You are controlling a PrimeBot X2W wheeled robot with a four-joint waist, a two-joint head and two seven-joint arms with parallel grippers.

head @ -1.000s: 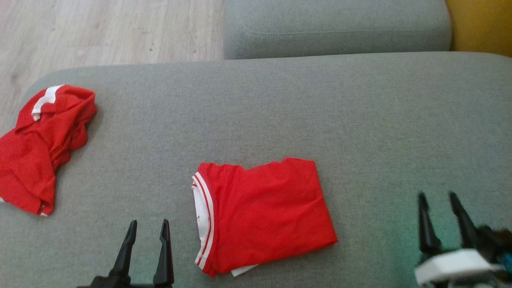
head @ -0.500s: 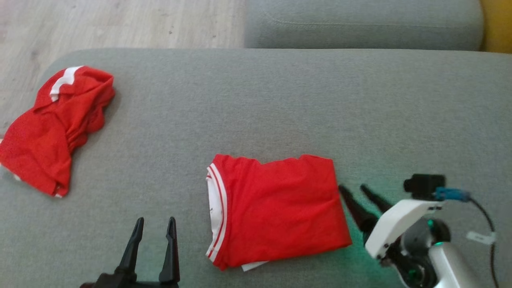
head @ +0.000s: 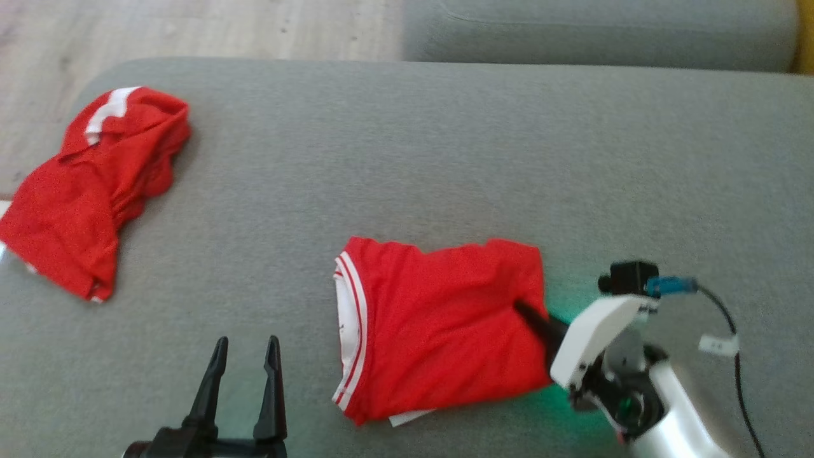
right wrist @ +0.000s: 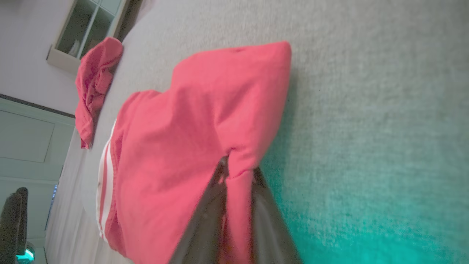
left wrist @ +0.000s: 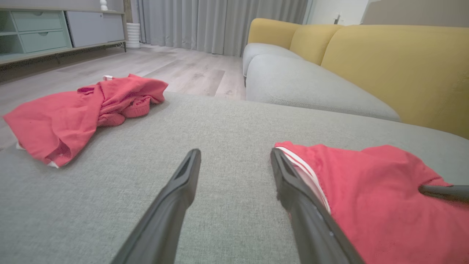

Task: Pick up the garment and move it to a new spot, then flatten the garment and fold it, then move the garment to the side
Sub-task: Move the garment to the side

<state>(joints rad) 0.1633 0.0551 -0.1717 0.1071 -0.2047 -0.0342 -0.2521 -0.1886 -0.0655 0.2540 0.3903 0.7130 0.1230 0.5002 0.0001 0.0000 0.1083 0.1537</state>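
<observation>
While pinching the folded garment (head: 439,318) with right gripper (head: 523,308) closed on its edge, seems down to moving it aside; left gripper (head: 247,346) gaping, empty.

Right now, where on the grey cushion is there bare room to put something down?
Widest bare patch: cushion beyond the folded garment. Also free: the strip between it and the crumpled garment. Crowded: the near edge, around the left gripper and the right gripper.
</observation>
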